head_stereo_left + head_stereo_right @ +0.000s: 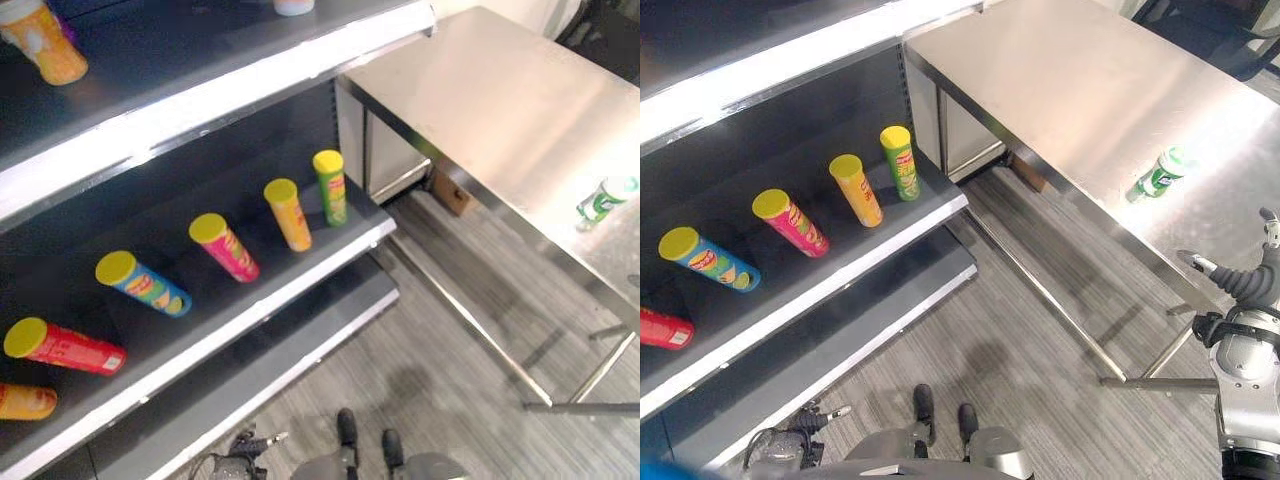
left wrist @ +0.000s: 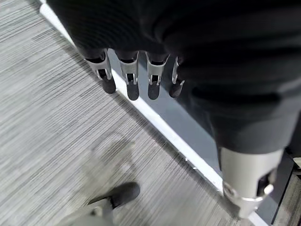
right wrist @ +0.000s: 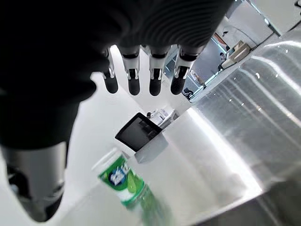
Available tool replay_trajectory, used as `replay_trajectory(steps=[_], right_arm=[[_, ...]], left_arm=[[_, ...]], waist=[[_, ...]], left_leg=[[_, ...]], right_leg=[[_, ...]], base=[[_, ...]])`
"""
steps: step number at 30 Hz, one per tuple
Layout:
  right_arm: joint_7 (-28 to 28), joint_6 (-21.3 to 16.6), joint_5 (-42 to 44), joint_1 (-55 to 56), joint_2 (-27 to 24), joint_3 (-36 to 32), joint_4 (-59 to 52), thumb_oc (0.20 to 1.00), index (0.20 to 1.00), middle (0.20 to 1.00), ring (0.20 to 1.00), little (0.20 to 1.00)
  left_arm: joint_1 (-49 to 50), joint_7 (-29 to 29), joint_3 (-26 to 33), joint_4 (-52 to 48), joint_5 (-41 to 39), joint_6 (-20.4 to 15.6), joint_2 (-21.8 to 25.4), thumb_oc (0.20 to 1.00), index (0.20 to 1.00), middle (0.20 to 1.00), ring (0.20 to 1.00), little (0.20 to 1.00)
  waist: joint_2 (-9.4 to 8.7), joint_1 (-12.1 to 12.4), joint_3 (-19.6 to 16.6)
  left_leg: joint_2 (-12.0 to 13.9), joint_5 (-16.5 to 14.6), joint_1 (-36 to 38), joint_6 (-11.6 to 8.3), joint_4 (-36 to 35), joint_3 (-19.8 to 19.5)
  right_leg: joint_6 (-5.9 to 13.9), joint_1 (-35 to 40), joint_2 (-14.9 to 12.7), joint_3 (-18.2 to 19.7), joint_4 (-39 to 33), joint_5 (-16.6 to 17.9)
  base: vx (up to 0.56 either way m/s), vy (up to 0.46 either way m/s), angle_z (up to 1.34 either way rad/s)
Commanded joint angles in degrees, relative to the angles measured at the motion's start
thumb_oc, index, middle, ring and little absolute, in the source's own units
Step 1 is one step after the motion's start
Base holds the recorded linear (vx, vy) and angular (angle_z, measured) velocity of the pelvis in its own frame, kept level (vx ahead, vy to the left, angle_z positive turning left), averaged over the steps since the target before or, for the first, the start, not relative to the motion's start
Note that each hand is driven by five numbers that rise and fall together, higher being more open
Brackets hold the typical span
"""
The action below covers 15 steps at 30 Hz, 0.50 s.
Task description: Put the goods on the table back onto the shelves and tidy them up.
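Where the left eye view looks down, a green-and-white bottle (image 1: 604,198) stands at the right edge on the steel counter (image 1: 500,110), well apart from the shelf (image 1: 250,290) at left, which carries a row of yellow-lidded canisters (image 1: 288,212); their print is too small to make out. In the right eye view the right hand (image 1: 1240,282) sits at the right edge, near the bottle. The left wrist view shows the left hand (image 2: 141,70) with fingers straight and spread above the floor (image 2: 56,136). The right wrist view shows the right hand's fingers straight, holding nothing, above the bottle.
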Motion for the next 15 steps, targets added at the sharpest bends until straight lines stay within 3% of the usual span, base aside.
replay_trajectory(steps=[1, 4, 6, 9, 12, 15], right_arm=[[-2.12, -0.77, -0.52, -4.02, -2.09, -1.44, 1.55, 1.000, 1.000, 1.000, 1.000, 1.000], [-2.72, -0.50, -0.65, -4.59, -1.73, -1.31, 3.01, 1.000, 1.000, 1.000, 1.000, 1.000], [-3.23, -0.24, -0.75, -4.40, -2.27, -2.67, 4.32, 1.000, 1.000, 1.000, 1.000, 1.000], [-4.60, 0.14, -0.51, -4.92, -3.24, -3.16, 7.43, 1.000, 1.000, 1.000, 1.000, 1.000], [-3.49, 1.27, -0.23, -3.54, -4.46, -3.20, 10.65, 1.000, 1.000, 1.000, 1.000, 1.000], [-2.51, 1.58, -0.35, -3.28, -5.68, -2.56, 12.17, 1.000, 1.000, 1.000, 1.000, 1.000]], left_arm=[[-0.74, 0.03, -1.48, 1.80, 0.72, -0.48, 4.01, 1.000, 1.000, 1.000, 1.000, 1.000], [-0.68, 0.11, -1.17, 2.58, 1.31, -0.32, 4.64, 1.000, 1.000, 1.000, 1.000, 1.000], [-1.03, 0.30, -0.91, 3.27, 1.73, -0.51, 4.82, 1.000, 1.000, 1.000, 1.000, 1.000], [-1.79, 0.41, -0.93, 3.83, 1.35, -0.79, 5.03, 1.000, 1.000, 1.000, 1.000, 1.000], [-1.83, 0.77, -0.89, 4.07, 1.27, -0.82, 5.20, 1.000, 1.000, 1.000, 1.000, 1.000], [-1.47, 0.61, -0.71, 4.14, 1.00, -0.70, 4.93, 1.000, 1.000, 1.000, 1.000, 1.000]], waist=[[-2.01, 2.76, -1.71], [-2.05, 2.96, -0.95], [-1.30, 3.08, -1.06], [-1.18, 3.11, -0.63], [-3.87, 3.47, -2.10], [-4.18, 3.61, -3.03]], left_leg=[[1.11, -7.48, 2.71, -1.26, 0.47, 0.76], [0.80, -8.10, 3.83, -0.80, 0.38, 1.26], [1.41, -8.26, 3.54, -0.90, 0.37, 0.43], [2.01, -8.53, 3.34, -1.08, 0.82, -0.71], [1.71, -9.57, 3.86, -1.86, 2.00, -1.71], [2.33, -9.61, 4.32, -2.38, 1.67, -1.97]], right_leg=[[3.23, -7.01, -3.69, -4.90, 15.01, -6.33], [3.79, -8.89, -5.71, -6.63, 18.94, -6.31], [3.54, -9.19, -7.10, -6.47, 14.32, -3.68], [4.23, -11.37, -7.90, -2.58, 6.62, 0.95], [5.21, -7.23, -8.30, -2.47, 0.25, 3.18], [5.01, -5.71, -7.87, -3.44, -1.59, 3.38]], base=[[0.04, 0.228, -0.31], [0.02, 0.097, -0.20], [0.03, 0.005, 0.09], [0.00, -0.080, 0.19], [0.12, -0.221, 0.49], [0.10, -0.191, 0.41]])
